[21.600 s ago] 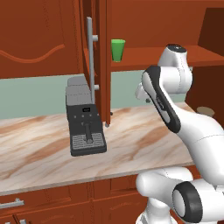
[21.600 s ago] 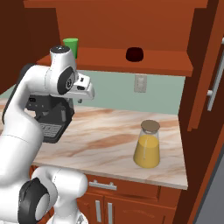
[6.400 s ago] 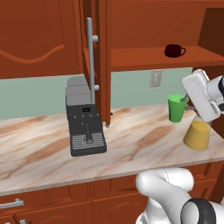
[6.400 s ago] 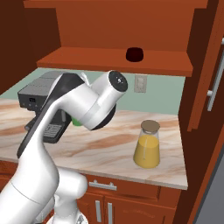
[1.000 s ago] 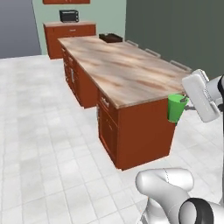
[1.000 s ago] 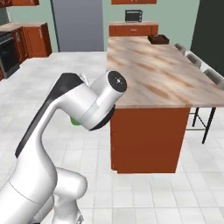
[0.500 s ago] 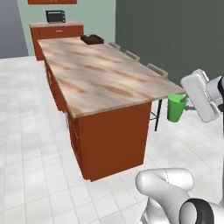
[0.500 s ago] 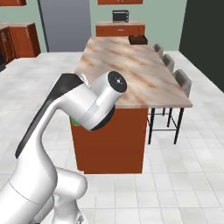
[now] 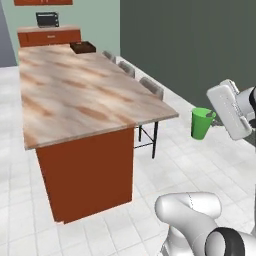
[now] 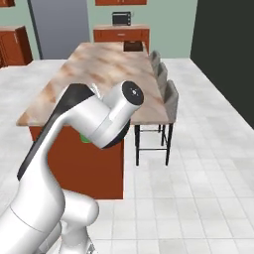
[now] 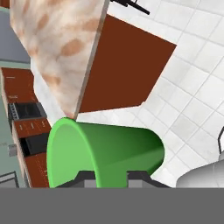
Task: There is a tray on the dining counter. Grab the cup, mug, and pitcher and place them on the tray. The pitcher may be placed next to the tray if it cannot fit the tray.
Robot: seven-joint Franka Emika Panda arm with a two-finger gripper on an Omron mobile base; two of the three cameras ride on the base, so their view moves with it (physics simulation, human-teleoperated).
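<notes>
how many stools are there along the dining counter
3, in a row along the dining counter's far long side: nearest stool, middle stool, farthest stool. More may be hidden.

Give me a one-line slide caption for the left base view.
The gripper carries the green cup beside the dining counter; the tray waits at its far end.

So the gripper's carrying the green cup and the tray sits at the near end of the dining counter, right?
Not quite: the gripper does hold the green cup, but the tray sits at the far end of the dining counter, as the left base view shows.
</notes>
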